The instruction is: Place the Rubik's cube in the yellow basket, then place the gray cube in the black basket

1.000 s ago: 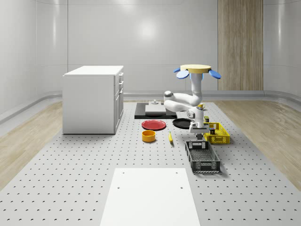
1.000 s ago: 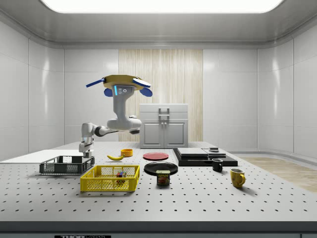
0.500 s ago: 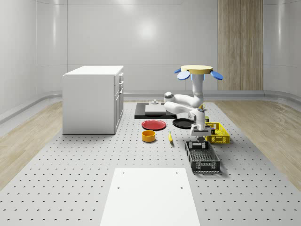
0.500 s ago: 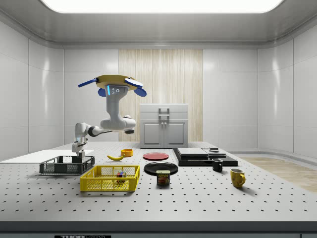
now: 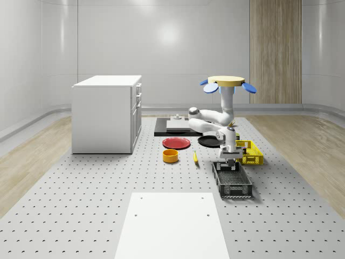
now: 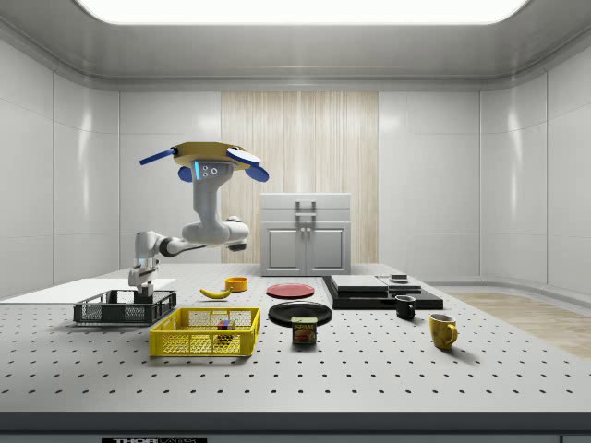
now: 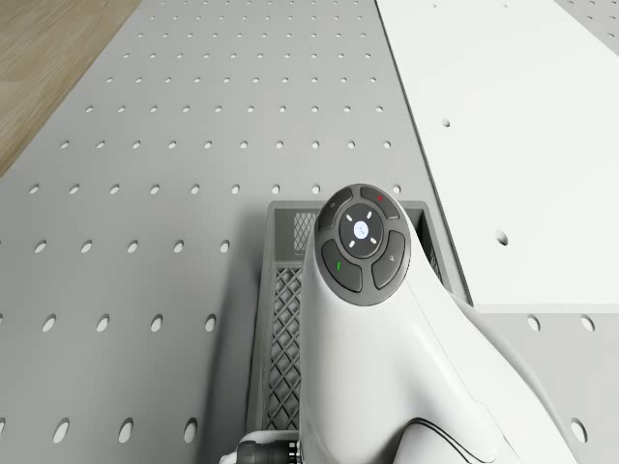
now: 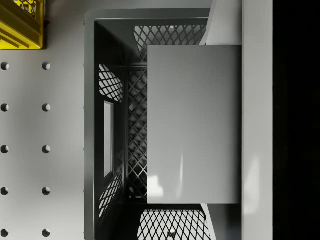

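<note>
My drone [image 5: 226, 81] [image 6: 203, 157] hovers over the table behind the two baskets. Its arm reaches down to the black basket [image 5: 233, 183] [image 6: 111, 309] [image 7: 280, 290] [image 8: 92, 125]. The gripper [image 5: 228, 163] [image 6: 143, 293] is shut on the gray cube [image 8: 195, 125] and hangs about level with the basket's rim, at the end nearest the yellow basket [image 5: 250, 156] [image 6: 203, 334] [image 8: 20, 25]. The Rubik's cube [image 6: 223, 326] lies inside the yellow basket.
A white cabinet [image 5: 107, 113] stands on the whole-scene view's left. A red plate [image 5: 176, 143], orange bowl [image 5: 170, 156], banana [image 5: 195, 157] and black plate [image 5: 207, 141] lie beside the baskets. A white mat [image 5: 172, 226] lies in front. A can [image 6: 304, 330] and two mugs [image 6: 443, 330] stand on the side view's right.
The drone and arm have drifted toward the side view's left. The gripper, still holding the gray cube, has sunk lower over the black basket.
</note>
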You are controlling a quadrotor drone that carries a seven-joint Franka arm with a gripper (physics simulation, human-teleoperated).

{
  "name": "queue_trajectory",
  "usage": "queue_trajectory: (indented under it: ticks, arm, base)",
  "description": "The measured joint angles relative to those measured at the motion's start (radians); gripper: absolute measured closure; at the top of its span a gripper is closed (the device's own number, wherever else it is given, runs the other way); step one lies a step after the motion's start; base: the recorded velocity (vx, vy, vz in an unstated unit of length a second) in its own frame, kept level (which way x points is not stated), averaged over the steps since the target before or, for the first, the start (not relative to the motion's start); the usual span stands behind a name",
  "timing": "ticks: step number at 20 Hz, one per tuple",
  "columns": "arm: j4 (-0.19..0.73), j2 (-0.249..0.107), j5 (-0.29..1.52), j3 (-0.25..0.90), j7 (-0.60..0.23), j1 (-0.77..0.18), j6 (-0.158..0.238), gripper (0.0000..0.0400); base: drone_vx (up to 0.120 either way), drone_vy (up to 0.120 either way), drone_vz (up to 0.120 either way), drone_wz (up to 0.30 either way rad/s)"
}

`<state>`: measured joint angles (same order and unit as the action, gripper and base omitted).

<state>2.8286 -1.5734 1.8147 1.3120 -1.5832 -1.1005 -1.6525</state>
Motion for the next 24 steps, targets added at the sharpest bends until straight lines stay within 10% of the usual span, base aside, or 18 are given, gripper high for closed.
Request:
queue_trajectory:
  ticks: [17, 20, 24]
  arm:
    - [-0.079, 0.020, 0.207, -0.219, -0.004, -0.051, -0.079, 0.0149]
    - [-0.102, 0.046, 0.214, -0.240, 0.142, 0.009, -0.096, 0.0106]
    - [-0.092, 0.065, 0.236, -0.245, 0.081, -0.006, -0.064, 0.0039]
  base:
    - [0.000, 0.000, 0.000, 0.000]
    - [0.000, 0.000, 0.000, 0.000]
    - [0.000, 0.000, 0.000, 0.000]
